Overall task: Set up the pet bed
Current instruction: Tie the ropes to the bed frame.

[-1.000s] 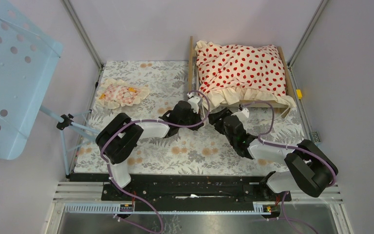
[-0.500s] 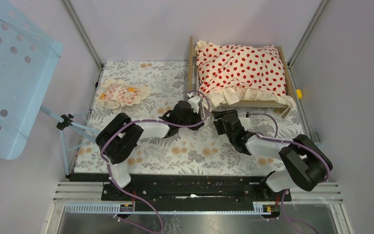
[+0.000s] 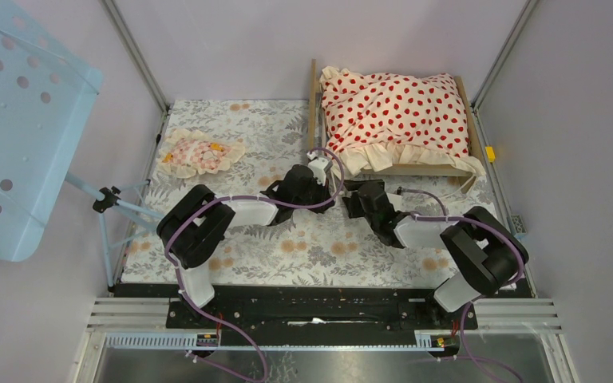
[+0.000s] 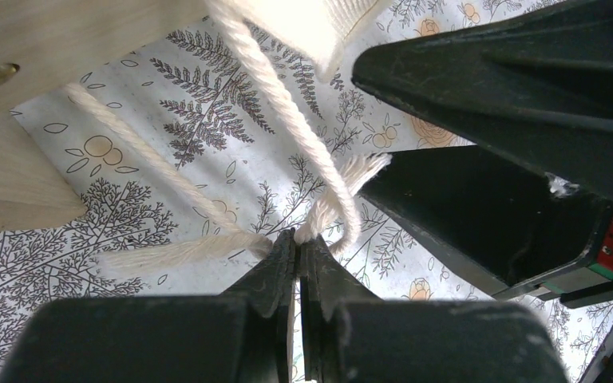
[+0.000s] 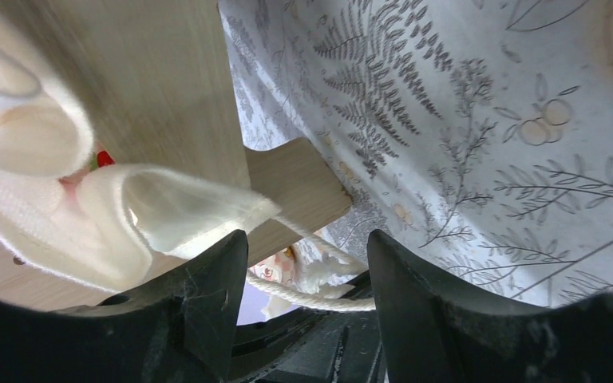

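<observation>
The pet bed (image 3: pixel 425 170) stands at the back right; its light-wood frame shows at the edges and its mattress is hidden under the red-dotted ruffled blanket (image 3: pixel 391 108). My left gripper (image 3: pixel 322 175) is at the bed's near left corner. In the left wrist view it (image 4: pixel 298 235) is shut on a white cord (image 4: pixel 287 104) that hangs from the blanket's corner (image 4: pixel 327 24), beside the wooden frame (image 4: pixel 48 32). My right gripper (image 3: pixel 353 194) sits just right of it, low on the table. It (image 5: pixel 307 247) is open, with the cord (image 5: pixel 319 302) running between its jaws, below the frame (image 5: pixel 128 80) and the ruffle (image 5: pixel 128 215).
A small pink checked pillow (image 3: pixel 199 153) lies at the back left of the floral cloth (image 3: pixel 303 247). A blue perforated panel (image 3: pixel 24 120) on a stand leans in at the left. Metal enclosure posts and a yellow clip (image 3: pixel 489 153) border the bed's right side.
My right gripper has swung left and down, from the bed's near rail toward the left gripper. The left gripper, bed and blanket have not moved.
</observation>
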You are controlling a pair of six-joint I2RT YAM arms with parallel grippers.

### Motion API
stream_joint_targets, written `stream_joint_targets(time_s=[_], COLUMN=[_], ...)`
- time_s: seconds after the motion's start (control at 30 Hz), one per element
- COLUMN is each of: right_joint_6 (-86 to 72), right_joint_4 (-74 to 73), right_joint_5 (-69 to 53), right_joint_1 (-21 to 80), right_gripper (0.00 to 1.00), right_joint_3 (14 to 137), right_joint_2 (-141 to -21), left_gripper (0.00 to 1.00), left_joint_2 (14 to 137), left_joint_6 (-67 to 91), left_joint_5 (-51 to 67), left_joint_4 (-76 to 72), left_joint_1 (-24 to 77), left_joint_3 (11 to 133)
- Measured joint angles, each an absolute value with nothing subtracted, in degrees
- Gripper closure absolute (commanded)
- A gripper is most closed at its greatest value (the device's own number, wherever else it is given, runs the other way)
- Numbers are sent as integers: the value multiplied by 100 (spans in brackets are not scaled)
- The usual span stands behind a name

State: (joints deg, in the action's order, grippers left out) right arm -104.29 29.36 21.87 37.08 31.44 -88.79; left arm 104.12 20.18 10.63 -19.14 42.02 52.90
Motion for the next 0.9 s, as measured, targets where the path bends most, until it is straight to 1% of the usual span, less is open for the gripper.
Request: stream_joint_targets(time_s=[0.1, 0.27, 0.6, 0.7, 0.9], right_joint_6=[-10447, -10473, -10488, -10488, -10486], right_joint_4=[3076, 3208, 3339, 3382, 3422], right_joint_5=[2121, 1981, 1850, 1822, 1758], right_joint_1=[3706, 3706, 3706, 3706, 3706], right_gripper=[36, 41, 48, 52, 65], right_joint_3=[3214, 3238, 3240, 3240, 3240], right_joint_2=[-8997, -9174, -9190, -9190, -9201], left_gripper=[100, 100, 100, 100, 100], left_joint_2=[10412, 10412, 10412, 10412, 10414], left_joint_6=[2018, 2018, 2016, 2016, 2016], left_joint_5=[1074, 1079, 1081, 1081, 1083], left_joint_4=[-1916, -1916, -1918, -1918, -1918], left_joint_1=[4202, 4202, 4202, 4202, 4202], left_joint_3=[5290, 5290, 5290, 5290, 5290])
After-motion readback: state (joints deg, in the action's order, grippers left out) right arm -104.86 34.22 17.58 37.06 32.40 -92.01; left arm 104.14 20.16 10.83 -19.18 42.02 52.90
